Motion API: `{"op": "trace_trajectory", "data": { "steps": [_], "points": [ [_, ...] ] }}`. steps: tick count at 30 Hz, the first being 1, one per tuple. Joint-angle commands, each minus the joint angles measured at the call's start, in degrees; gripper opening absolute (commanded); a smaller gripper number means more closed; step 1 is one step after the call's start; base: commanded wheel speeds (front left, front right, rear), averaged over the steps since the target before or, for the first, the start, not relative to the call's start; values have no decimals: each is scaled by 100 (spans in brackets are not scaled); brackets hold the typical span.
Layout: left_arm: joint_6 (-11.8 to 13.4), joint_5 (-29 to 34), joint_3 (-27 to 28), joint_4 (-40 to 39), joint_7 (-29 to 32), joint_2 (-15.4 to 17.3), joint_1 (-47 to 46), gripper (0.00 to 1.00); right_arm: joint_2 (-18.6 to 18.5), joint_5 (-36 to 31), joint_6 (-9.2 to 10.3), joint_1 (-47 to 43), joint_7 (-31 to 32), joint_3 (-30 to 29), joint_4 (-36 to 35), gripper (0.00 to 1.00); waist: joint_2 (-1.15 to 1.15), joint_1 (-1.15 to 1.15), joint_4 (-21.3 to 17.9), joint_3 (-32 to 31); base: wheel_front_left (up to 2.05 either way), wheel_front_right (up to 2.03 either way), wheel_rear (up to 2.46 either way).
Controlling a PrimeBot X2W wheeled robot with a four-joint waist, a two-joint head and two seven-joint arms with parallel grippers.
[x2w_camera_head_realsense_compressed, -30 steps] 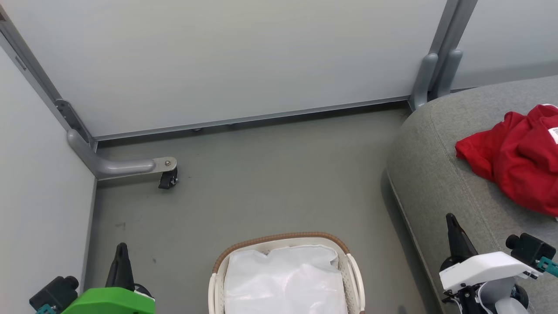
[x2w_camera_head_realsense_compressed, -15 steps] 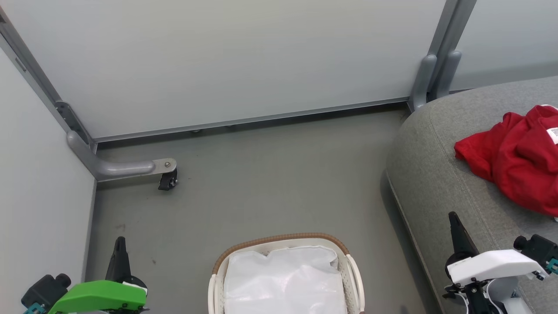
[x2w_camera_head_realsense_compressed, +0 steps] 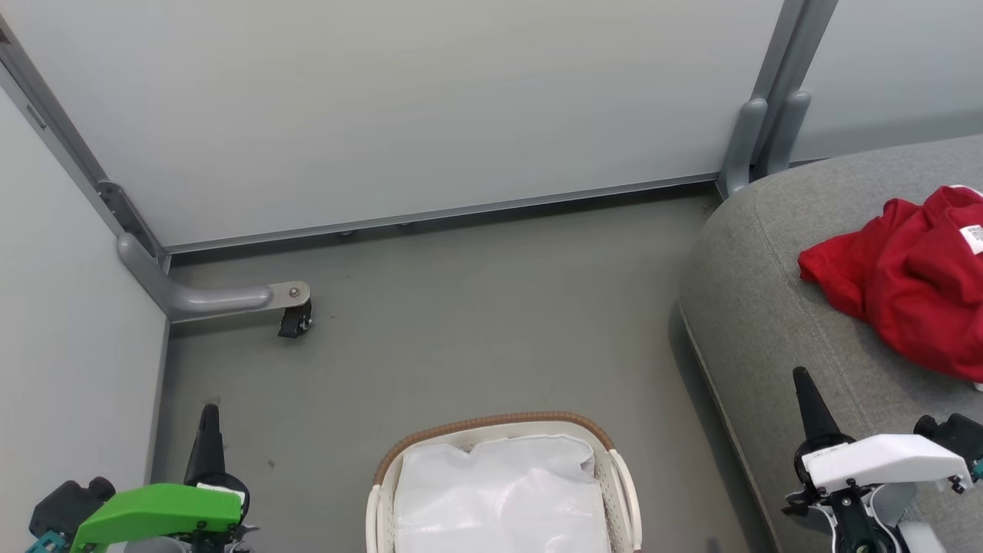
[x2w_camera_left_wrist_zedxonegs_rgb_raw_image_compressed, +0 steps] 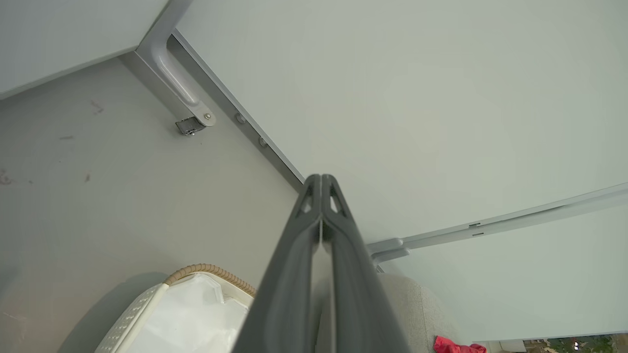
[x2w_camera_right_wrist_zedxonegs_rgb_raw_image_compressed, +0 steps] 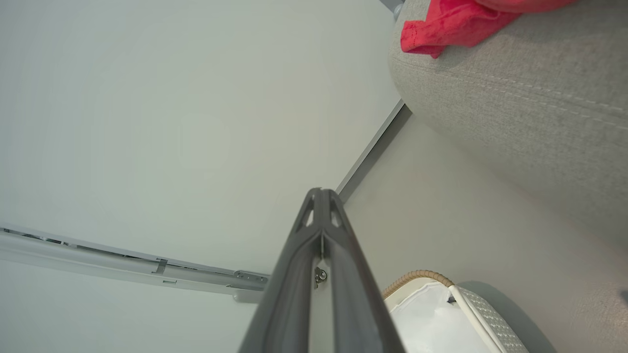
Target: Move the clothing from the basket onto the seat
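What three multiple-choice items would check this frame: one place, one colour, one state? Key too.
1. Where does the clothing lie?
A. in the basket
B. on the seat
C. on the floor

2. What colour is the basket's woven rim?
A. brown
B. black
C. green

3. How do the left hand and right hand stand?
A. both shut and empty
B. both wide open
C. left shut on the clothing

Key:
1 B: the red heap rests on top of the grey seat.
2 A: the rim shows brown above the cream wall.
3 A: each wrist view shows its hand closed tip to tip with nothing held.
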State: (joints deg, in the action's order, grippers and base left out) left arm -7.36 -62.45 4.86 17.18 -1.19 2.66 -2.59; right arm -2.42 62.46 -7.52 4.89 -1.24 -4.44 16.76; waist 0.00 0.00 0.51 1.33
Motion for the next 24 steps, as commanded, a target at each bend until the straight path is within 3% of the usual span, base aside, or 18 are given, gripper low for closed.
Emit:
{"op": "trace_trajectory", "data": {
  "steps": [1, 24],
  "points": [
    [-12, -174, 24, -64, 34, 33, -148, 0, -40, 172, 2, 112, 44, -25, -84, 0, 0, 0, -1, -3, 0, 0, 0],
    [-17, -1401, 94, -180, 363, 35, -260, 0, -49, 1400, 3, 136, 375, -113, -174, 0, 0, 0, -19, -44, 0, 0, 0]
  ]
}}
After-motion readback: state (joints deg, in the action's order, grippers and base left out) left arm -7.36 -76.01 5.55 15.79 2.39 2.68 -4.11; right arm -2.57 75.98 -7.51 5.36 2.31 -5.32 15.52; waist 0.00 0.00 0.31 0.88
